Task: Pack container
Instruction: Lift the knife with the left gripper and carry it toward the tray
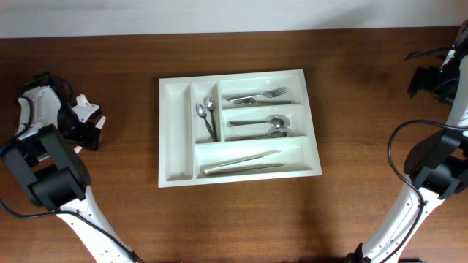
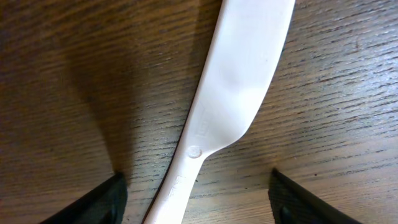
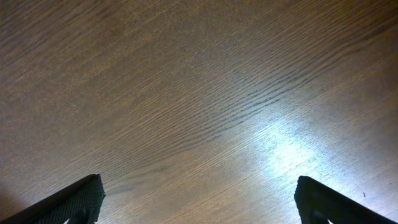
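Observation:
The white container [image 1: 175, 172] sits mid-table. Its second narrow slot holds two metal spoons [image 1: 205, 113]. The wide slots hold forks [image 1: 263, 96], spoons [image 1: 269, 126] and knives [image 1: 241, 162]. The leftmost narrow slot is empty. A white plastic knife [image 2: 239, 81] lies on the wood at the far left, also partly visible in the overhead view [image 1: 86, 109]. My left gripper [image 2: 197, 180] is open, low over the knife, one finger on each side of its handle; it also shows in the overhead view [image 1: 91, 130]. My right gripper [image 3: 199, 183] is open and empty over bare wood at the far right [image 1: 428, 77].
The brown wooden table [image 1: 351, 88] runs to a pale wall edge at the back. Both arms reach in from the front edge, with cables near the right arm [image 1: 398, 146].

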